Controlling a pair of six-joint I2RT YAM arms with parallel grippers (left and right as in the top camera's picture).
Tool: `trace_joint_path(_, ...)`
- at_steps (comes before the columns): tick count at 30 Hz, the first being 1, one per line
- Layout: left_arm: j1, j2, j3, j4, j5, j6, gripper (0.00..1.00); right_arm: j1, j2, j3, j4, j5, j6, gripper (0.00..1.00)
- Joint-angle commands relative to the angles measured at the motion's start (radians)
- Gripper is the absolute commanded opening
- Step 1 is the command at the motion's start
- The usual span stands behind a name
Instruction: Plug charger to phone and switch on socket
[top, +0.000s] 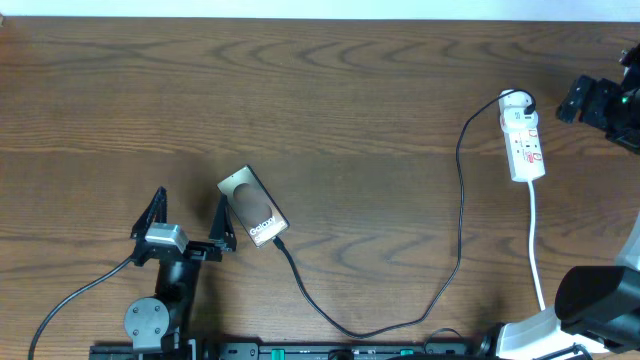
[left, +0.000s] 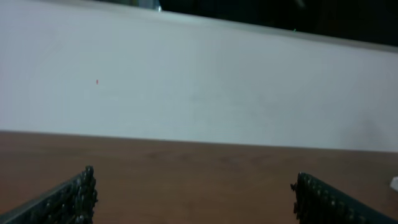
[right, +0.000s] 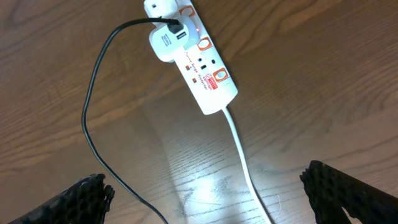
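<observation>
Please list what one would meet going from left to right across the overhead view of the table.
Left end effector → phone → charger, trailing from the phone to the strip → socket → right end effector.

From overhead the tip of the charger (top: 460, 210) at the phone (top: 253, 206) is too small to judge seated; in the right wrist view the socket (right: 208, 68) and its white cord (right: 239, 149) run off frame.
</observation>
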Motion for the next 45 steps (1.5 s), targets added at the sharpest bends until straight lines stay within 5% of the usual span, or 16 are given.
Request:
trace_joint_path(1,0.012,-0.012,-0.003,-0.041,-0.003,0.009,0.98,0.002,-0.008,0.007,-0.001,0.005,0.008,0.99)
trace_joint_path(7,0.012,-0.012,-0.003,-0.160,-0.035,0.006,0.98,0.002,-0.008,0.007,-0.001,0.005,0.008,0.99)
trace_joint_path(12,0.012,-0.012,-0.003,-0.320,-0.171,-0.107,0.98,0.002,-0.008,0.007,-0.001,0.005,0.008,0.99)
trace_joint_path(45,-0.004,-0.012,-0.002,-0.316,-0.095,0.083,0.98,0.002,-0.008,0.007,-0.001,0.005,0.008,0.99)
